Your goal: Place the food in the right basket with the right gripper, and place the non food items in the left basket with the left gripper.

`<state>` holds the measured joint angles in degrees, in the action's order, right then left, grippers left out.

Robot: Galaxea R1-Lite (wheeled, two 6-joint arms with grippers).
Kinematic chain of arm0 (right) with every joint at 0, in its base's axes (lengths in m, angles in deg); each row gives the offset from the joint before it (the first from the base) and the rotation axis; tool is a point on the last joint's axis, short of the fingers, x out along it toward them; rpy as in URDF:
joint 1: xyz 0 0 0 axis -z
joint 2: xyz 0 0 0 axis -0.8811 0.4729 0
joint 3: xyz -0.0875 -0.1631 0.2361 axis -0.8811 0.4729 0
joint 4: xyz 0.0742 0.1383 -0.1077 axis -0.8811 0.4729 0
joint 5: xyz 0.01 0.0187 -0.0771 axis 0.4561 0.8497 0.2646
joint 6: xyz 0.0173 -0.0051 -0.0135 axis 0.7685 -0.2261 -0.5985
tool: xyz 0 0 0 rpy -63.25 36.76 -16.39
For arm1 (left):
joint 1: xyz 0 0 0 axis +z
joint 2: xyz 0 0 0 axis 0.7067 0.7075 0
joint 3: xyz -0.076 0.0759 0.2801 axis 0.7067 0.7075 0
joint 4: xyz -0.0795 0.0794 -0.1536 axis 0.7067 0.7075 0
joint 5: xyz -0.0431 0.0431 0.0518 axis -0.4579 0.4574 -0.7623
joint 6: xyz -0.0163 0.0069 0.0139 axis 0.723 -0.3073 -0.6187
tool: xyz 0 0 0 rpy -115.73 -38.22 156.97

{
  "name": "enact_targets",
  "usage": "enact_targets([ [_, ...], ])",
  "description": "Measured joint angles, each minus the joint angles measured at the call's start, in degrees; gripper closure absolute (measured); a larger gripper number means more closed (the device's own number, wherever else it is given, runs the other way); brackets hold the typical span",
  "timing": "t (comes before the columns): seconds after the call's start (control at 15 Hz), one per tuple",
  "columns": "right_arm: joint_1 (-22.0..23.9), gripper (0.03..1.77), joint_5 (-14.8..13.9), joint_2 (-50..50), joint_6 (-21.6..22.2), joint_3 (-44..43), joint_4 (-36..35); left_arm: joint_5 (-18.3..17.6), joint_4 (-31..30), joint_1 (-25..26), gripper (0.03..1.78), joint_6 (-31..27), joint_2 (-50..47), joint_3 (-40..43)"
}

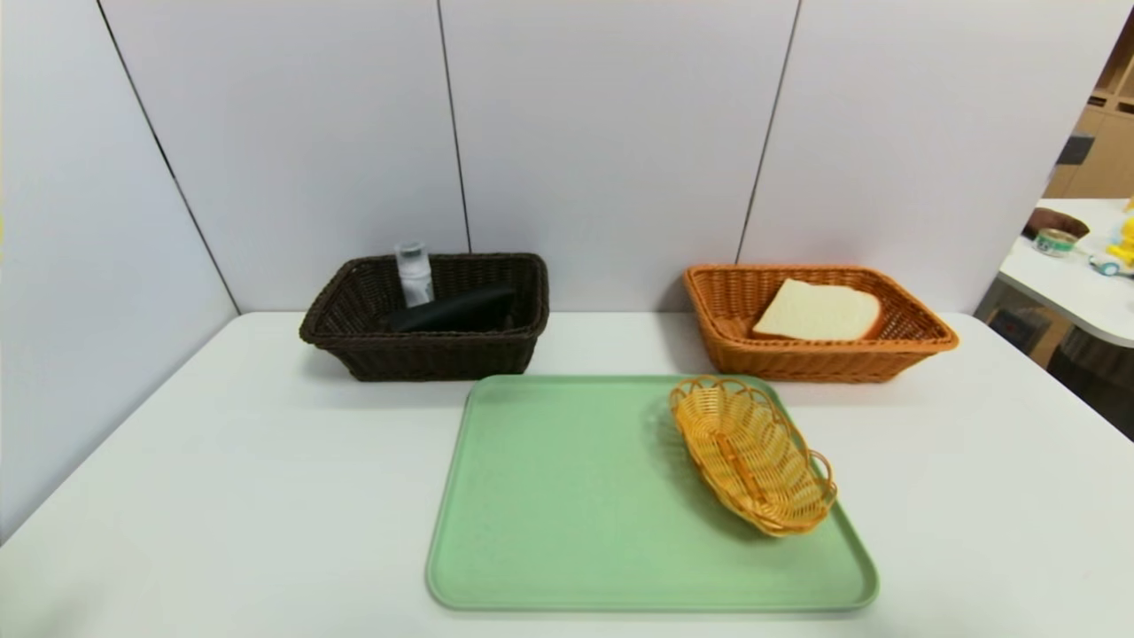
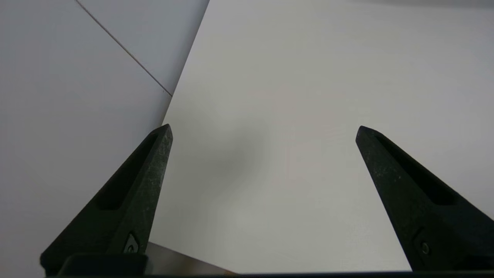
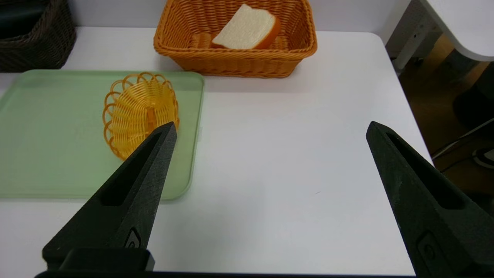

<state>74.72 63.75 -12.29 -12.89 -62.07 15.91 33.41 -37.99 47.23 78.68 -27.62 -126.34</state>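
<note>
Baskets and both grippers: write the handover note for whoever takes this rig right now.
Left gripper: open, empty, over bare white table, out of the head view.
Right gripper: open, empty, above the table beside the green tray.
Bread slice lies in the orange basket, leaning on its back wall.
Bottle stands upright and the black glasses case lies in the dark brown basket.
On the tray only a small empty yellow wicker dish is left.
Done: all three items look sorted. Left: nothing visible to move.
</note>
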Motion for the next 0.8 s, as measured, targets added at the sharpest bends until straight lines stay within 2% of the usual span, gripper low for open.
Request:
enact_targets([
  [0.2,-1.2,0.10,0.8,-2.4,0.0,0.3,2.8,-0.2,2.3,0.0,0.12,0.0,-3.2,0.4],
  [0.6,-5.4,0.10,0.5,-9.1,0.0,1.6,8.2,-1.2,2.5,0.0,0.12,-0.3,-7.1,2.0],
  [0.8,-9.8,0.10,0.2,-12.7,0.1,2.5,11.1,-1.3,3.9,0.0,0.12,-0.3,-10.2,3.6],
])
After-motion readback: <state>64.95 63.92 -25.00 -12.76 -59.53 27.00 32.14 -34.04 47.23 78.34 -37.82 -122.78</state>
